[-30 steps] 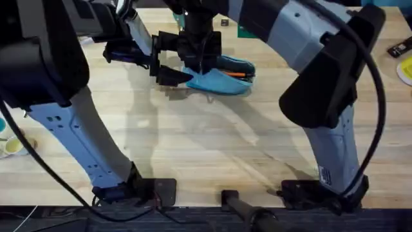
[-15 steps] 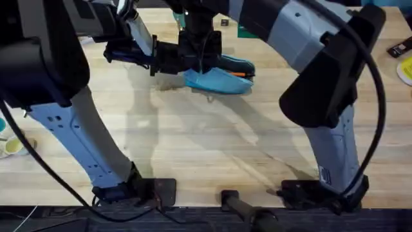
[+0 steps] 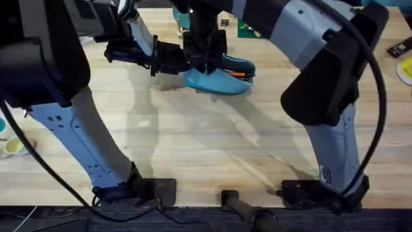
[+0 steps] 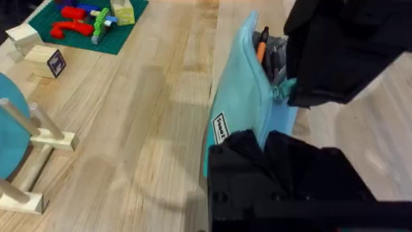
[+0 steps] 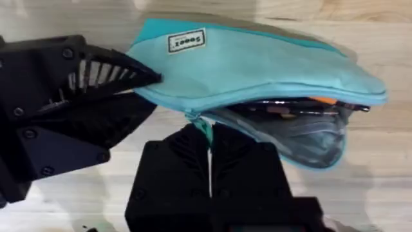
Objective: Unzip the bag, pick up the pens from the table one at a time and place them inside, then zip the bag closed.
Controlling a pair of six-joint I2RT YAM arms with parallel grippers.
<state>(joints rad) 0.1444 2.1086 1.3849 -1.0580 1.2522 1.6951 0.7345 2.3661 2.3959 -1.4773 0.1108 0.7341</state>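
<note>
1. The bag point(image 5: 257, 67) is light blue, with a small white label in dark print.
2. Its pull tab point(image 5: 205, 129) is teal.
3. The pen point(image 4: 262, 44) inside is orange with a black tip.
4. The surface point(image 3: 206, 142) is pale wood in joined planks.
5. Both grippers' fingers point(image 5: 96, 74) are black.
6. A green mat point(image 4: 77, 26) carries red, green and yellow pieces.
7. A teal disc point(image 4: 9, 129) sits on a pale wooden stand.

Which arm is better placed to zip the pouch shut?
The right. Its gripper is closed on the teal pull tab, while the left gripper pinches the end of the pencil pouch, steadying it.
</note>
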